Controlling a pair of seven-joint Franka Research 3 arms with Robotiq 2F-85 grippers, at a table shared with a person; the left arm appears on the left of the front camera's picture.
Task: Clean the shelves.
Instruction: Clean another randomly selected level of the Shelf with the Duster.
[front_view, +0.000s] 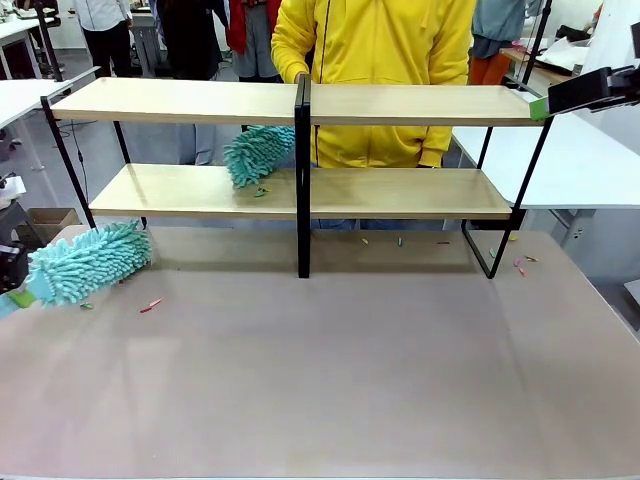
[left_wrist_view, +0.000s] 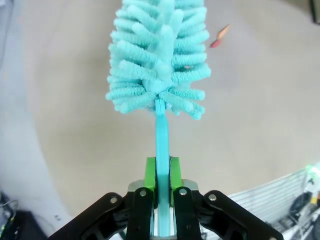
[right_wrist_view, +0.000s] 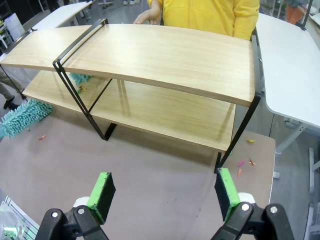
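On the far half of the brown table (front_view: 350, 380) stand the shelves (front_view: 400, 190), two long light-wood boards on a thin black frame, with a black centre post (front_view: 303, 180) in the middle. Behind them stands a person (front_view: 375, 60) in a yellow top, and the person's hand (front_view: 300, 78) rests at the back edge of the top board, right by the post.

At the table's left edge the left hand (left_wrist_view: 161, 172) is clenched on the thin teal handle (left_wrist_view: 161, 135) of a fluffy teal duster (left_wrist_view: 157, 55), its green pads (left_wrist_view: 150, 172) pressed against both sides of the handle. The duster's head lies low over the table, in front of the shelves' left end and apart from them. A small red scrap (front_view: 150, 305) lies on the table just beside it.

A second duster (front_view: 258, 153) of the same teal sits in the lower tier, left of the centre post, tilted with its lower end down at the lower board.

The right hand (right_wrist_view: 165, 192) is released: its two fingers stand wide apart with nothing between them, above the table off the shelves' right end. More coloured scraps (front_view: 520, 265) lie on the table near the frame's right foot.
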